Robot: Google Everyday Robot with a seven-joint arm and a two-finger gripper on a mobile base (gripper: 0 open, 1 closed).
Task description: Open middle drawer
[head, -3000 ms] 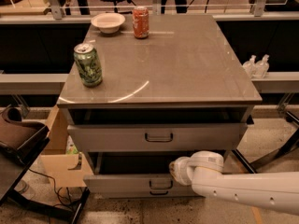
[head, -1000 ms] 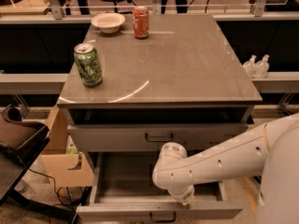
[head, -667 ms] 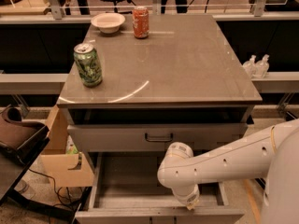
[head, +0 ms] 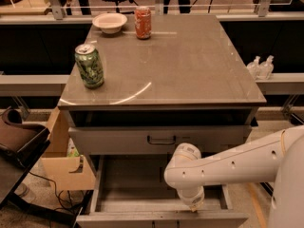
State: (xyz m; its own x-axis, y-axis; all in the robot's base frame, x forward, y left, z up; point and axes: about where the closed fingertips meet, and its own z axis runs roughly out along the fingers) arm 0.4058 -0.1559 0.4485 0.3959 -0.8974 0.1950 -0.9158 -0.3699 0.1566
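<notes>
The middle drawer [head: 137, 216] is a wide, shallow grey drawer pulled far out of the cabinet, and its inside looks empty. Its handle is cut off by the bottom edge of the view. My gripper [head: 192, 204] points down over the drawer's front edge, right of centre, mostly hidden under my white wrist [head: 186, 175]. The top drawer [head: 118, 140] above is closed, with a dark loop handle [head: 161, 140] at its centre. The lowest drawer is out of view.
On the cabinet top stand a green can [head: 89, 65], an orange can [head: 143, 22] and a white bowl [head: 109, 22]. A cardboard box [head: 61, 163] and a dark chair [head: 16, 141] are to the left. Two clear bottles [head: 262, 67] stand on the right ledge.
Three seconds ago the middle drawer was only slightly out with my gripper at its handle. It now stands far out, and my wrist has shifted right and back over its front edge.
</notes>
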